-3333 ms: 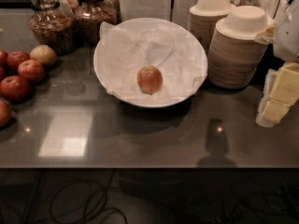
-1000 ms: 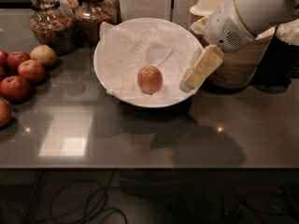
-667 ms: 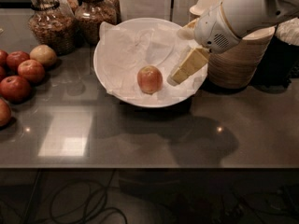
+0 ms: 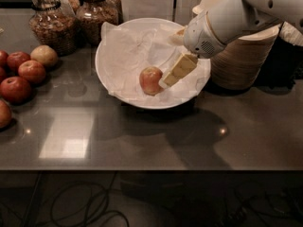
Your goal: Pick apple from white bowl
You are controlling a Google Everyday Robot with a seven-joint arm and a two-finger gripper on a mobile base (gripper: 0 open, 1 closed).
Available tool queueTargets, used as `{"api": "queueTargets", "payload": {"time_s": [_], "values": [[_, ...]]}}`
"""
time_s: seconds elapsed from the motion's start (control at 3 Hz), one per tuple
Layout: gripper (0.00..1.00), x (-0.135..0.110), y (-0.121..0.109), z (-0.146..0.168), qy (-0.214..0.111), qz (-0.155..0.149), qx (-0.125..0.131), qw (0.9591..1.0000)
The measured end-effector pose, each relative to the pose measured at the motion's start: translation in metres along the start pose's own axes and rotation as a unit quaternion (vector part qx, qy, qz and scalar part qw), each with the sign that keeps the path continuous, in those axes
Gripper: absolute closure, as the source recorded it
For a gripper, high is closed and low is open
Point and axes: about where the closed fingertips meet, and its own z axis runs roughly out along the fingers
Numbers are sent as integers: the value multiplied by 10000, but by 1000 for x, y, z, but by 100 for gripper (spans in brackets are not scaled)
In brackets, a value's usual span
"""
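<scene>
The apple (image 4: 149, 80), reddish-orange with yellow patches, lies in the white bowl (image 4: 98, 63) on crumpled white paper, a little in front of the bowl's middle. My gripper (image 4: 169, 60) reaches in from the upper right over the bowl's right half. It is open. One cream fingertip (image 4: 166, 81) is right beside the apple's right side; I cannot tell if it touches. The other finger (image 4: 176, 36) is farther back near the bowl's far rim. The apple is not between the fingers.
A tall stack of beige disposable bowls (image 4: 241, 56) stands just right of the white bowl, under my arm. Two glass jars (image 4: 52, 25) stand at the back left. Several dark red apples (image 4: 19, 82) and a pale fruit (image 4: 44, 56) lie at the left edge.
My gripper has come in from the right, moved leftward and down into the bowl, and now sits beside the apple. The apple and bowl have not moved.
</scene>
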Motion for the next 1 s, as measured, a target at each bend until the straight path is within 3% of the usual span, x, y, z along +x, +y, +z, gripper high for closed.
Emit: {"api": "queueTargets", "payload": {"time_s": [1.0], "values": [[23, 5, -4, 45, 66, -180, -302, 9994]]}}
